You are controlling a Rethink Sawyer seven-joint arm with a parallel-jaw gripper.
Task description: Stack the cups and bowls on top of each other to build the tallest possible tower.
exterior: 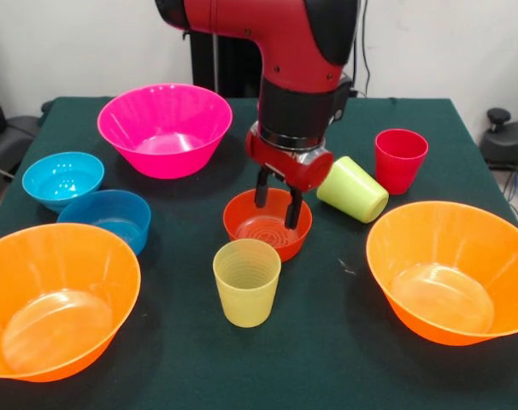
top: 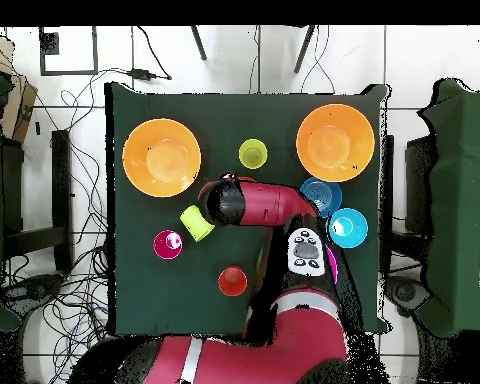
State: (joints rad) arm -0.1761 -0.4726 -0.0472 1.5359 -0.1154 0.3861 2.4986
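My gripper hangs open over the small red-orange bowl at mid table. Its fingertips dip in by the bowl's far rim, holding nothing. In front of the bowl stands the ribbed pale yellow cup. The lime green cup lies on its side to the right, beside the upright red-pink cup. An orange cup shows only in the overhead view. There the arm hides the gripper and the red-orange bowl.
Two large orange bowls sit at the front corners. The magenta pink bowl stands at the back left. The light blue bowl and the darker blue bowl touch at the left. All bowls stand upright and apart from the cups.
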